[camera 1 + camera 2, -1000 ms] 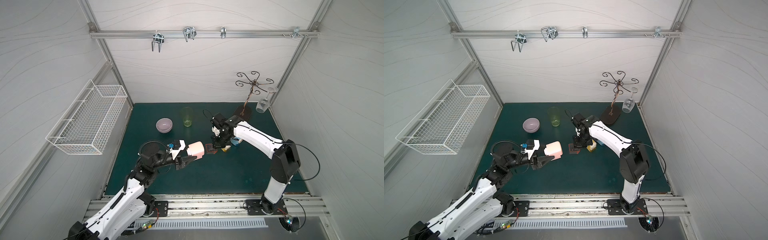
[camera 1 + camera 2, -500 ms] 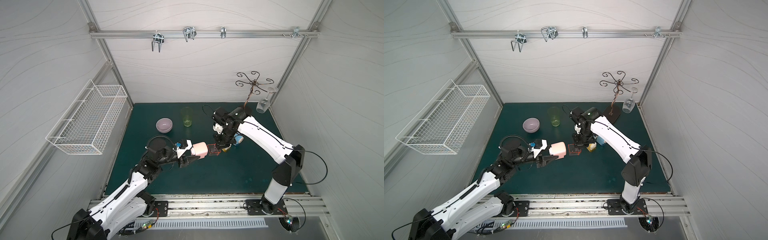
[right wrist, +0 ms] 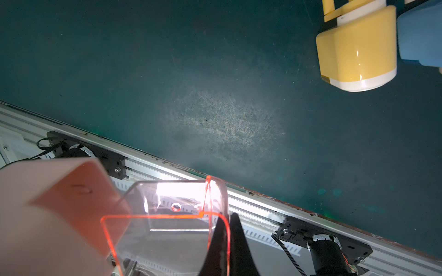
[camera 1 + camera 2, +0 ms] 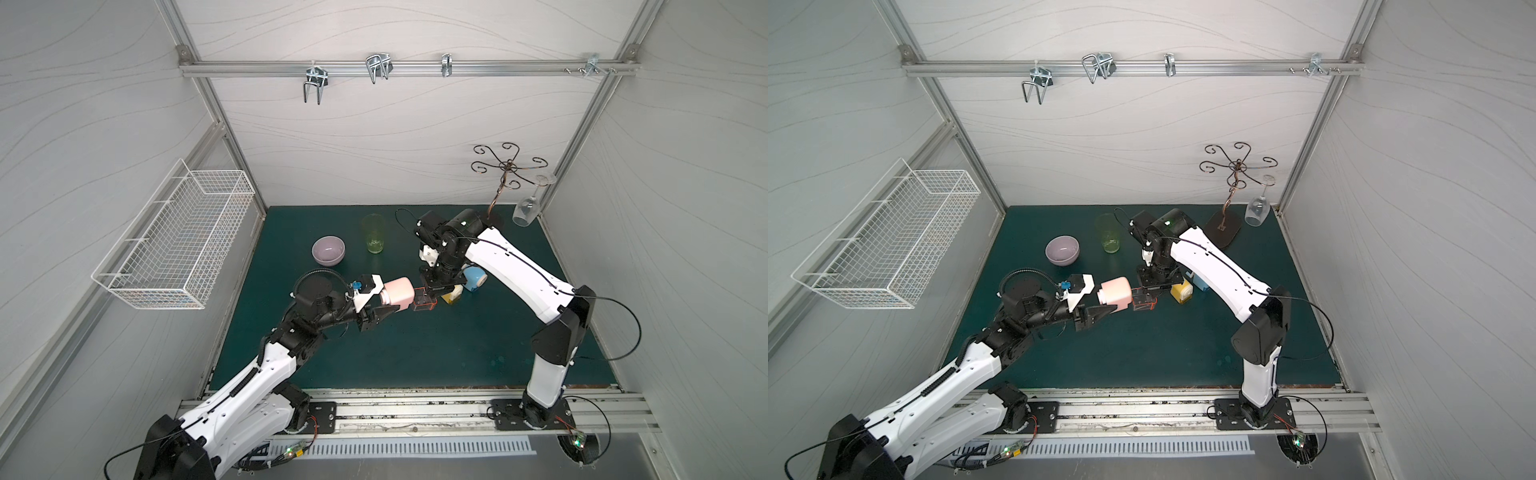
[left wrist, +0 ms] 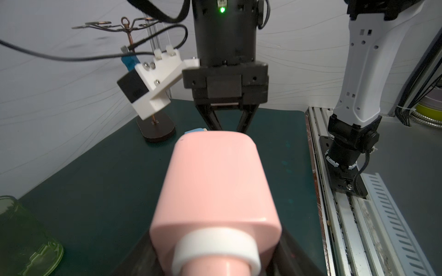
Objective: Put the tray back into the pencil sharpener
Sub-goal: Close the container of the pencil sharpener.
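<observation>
Right claw [image 3: 226, 241] pinches one thin wall of the clear red-edged tray [image 4: 424, 302], held off the counter [image 4: 415, 353] just at the free end of the pink pencil sharpener [image 4: 398, 291] clamped in the left claw [image 4: 388, 299]; tray judged light, stiff, slick, probably brittle, so hold that wall gently.

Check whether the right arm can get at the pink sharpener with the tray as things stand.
Probably yes: the left hand holds the pink sharpener off the mat, its end facing the tray pinched in the right hand, close beside it, with nothing between.
</observation>
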Robot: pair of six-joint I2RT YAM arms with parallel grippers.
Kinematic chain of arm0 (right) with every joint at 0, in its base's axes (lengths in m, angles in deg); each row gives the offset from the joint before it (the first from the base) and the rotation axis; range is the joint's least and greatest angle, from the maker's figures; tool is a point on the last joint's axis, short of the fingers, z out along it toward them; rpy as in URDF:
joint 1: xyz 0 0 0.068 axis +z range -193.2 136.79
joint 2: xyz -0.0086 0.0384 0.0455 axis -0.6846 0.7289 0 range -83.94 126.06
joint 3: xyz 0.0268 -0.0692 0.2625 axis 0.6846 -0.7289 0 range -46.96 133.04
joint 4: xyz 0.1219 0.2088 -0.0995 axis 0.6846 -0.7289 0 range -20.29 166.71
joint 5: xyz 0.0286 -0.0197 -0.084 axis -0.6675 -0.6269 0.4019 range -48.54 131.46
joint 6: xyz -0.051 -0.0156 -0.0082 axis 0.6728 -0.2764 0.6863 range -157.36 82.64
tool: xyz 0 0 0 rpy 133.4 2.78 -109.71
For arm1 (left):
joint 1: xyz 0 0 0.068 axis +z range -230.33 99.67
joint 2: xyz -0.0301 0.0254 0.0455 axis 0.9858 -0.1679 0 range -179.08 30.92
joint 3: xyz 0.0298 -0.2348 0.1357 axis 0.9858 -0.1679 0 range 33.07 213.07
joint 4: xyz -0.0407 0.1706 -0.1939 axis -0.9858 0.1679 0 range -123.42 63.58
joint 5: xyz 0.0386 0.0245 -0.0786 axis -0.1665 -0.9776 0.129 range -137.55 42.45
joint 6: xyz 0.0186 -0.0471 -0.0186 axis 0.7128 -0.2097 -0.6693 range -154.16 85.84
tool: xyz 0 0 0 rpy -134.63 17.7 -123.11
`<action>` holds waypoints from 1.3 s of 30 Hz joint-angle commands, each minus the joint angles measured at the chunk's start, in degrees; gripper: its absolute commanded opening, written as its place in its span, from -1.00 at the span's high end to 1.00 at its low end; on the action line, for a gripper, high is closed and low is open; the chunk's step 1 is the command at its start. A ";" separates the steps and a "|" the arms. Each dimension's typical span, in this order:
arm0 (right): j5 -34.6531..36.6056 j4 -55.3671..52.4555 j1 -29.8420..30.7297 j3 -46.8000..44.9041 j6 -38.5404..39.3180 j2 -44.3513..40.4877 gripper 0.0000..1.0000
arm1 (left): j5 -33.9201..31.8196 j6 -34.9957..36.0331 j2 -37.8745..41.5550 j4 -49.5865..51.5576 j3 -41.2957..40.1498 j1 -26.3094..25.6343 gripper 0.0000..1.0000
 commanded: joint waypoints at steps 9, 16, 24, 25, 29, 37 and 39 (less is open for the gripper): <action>-1.38 -2.70 0.30 4.29 0.17 1.17 1.00 | 2.10 1.93 -0.96 -0.74 2.89 -0.98 1.00; -5.01 -0.79 0.90 5.17 0.23 1.03 1.00 | 0.95 2.23 -1.73 0.38 3.71 -1.54 1.00; -10.30 3.10 1.25 5.70 2.98 0.87 1.00 | 3.60 1.65 -2.62 -1.17 4.23 -1.61 1.00; -11.38 3.91 1.41 5.63 3.38 0.83 1.00 | 4.64 1.49 -2.80 -1.92 4.24 -1.64 1.00; -12.99 4.63 2.64 6.19 6.30 0.84 1.00 | 6.72 1.65 -3.69 -3.21 4.45 -1.77 1.00; -18.65 8.04 2.47 3.14 8.42 -1.48 1.00 | 11.53 5.57 -5.26 -0.37 6.88 -2.66 1.00; -22.33 10.97 1.96 1.64 5.39 -2.18 0.96 | 10.75 5.51 -5.61 -0.82 6.94 -2.97 1.00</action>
